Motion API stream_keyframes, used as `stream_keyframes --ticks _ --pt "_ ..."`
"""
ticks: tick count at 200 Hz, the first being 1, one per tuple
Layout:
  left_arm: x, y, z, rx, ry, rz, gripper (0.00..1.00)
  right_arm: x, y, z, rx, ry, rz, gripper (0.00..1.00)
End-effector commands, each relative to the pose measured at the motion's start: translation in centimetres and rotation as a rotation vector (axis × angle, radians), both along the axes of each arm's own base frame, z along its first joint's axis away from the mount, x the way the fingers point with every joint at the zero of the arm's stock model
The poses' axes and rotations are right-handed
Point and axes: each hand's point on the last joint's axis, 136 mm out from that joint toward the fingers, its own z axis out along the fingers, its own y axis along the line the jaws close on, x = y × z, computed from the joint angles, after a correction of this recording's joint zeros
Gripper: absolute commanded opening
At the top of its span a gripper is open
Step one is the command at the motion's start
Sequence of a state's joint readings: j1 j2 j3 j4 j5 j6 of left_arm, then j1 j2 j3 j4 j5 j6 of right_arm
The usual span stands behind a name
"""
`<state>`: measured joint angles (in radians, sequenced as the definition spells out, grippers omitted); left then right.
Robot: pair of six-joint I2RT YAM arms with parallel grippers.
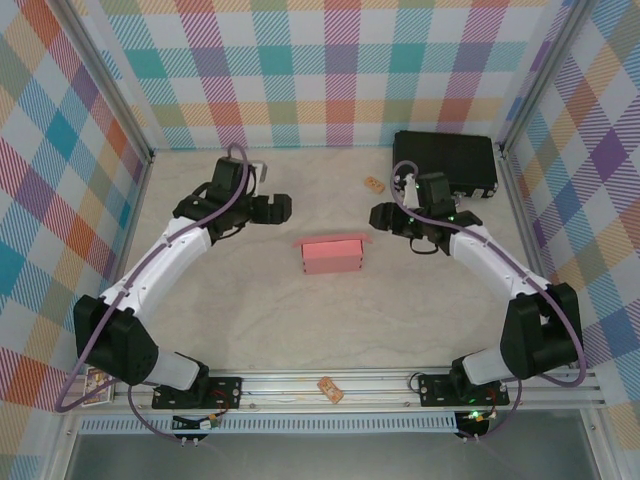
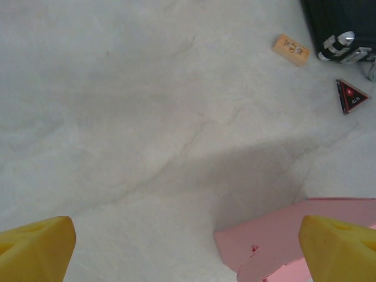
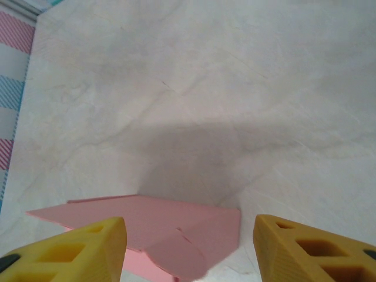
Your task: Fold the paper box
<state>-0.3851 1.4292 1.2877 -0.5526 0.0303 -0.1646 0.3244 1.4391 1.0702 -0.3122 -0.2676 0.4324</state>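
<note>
Pale marbled desk (image 1: 330, 330), loud plaid walls (image 1: 330, 70) all round. The pink paper box (image 1: 330, 256) sat mid-desk between the two arms, with a flap out along its far edge. The wrist views cut its lower part off. A black case (image 1: 445, 160) sat in the far right corner. The left fingers were spread wide and the right fingers part open near the box, gripping nothing.

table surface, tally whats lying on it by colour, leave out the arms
Pink: 1, the paper box
Black: 1, the hard case
Tan: 1, the small tag
Red and black: 1, the triangle
Total: 4
</note>
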Motion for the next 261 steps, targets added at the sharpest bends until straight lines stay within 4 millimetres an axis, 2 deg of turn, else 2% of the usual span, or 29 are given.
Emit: stream_keyframes --ticks 1,40,75,126,142,194,198,218,261 --pt "-1.6 -0.8 -1.3 -0.138 0.109 0.04 0.95 -0.3 1.0 0.8 -0.034 0.008 0.087 0.59" --pt "-3.1 -2.0 -4.2 -0.2 0.229 0.021 0.96 -0.8 1.7 0.0 -0.067 0.046 0.14 0.57" --pt "-3.9 -3.8 -4.7 -0.293 0.264 -0.053 0.96 -1.7 2.2 -0.2 -0.056 0.058 0.186 0.57" --pt "-3.2 -5.8 -6.1 -0.375 0.324 -0.089 0.83 -2.0 2.5 -1.0 -0.057 0.08 0.189 0.57" --pt "-3.2 -6.3 -6.6 -0.386 0.344 -0.095 0.82 -2.0 2.5 -1.4 -0.058 0.09 0.18 0.57" --pt "-2.8 -6.8 -8.1 -0.457 0.362 -0.041 0.9 -1.1 2.0 -2.6 -0.042 0.108 0.091 0.59" --pt "-2.2 -7.0 -7.7 -0.476 0.331 -0.044 0.91 -1.0 2.0 -2.7 -0.039 0.11 0.08 0.59" --pt "-2.1 -7.2 -7.7 -0.513 0.315 -0.035 0.94 -0.9 2.0 -3.0 -0.02 0.126 0.062 0.6" --pt "-1.9 -8.4 -8.1 -0.608 0.345 -0.045 0.94 -1.0 2.7 -3.6 0.024 0.156 0.072 0.6"
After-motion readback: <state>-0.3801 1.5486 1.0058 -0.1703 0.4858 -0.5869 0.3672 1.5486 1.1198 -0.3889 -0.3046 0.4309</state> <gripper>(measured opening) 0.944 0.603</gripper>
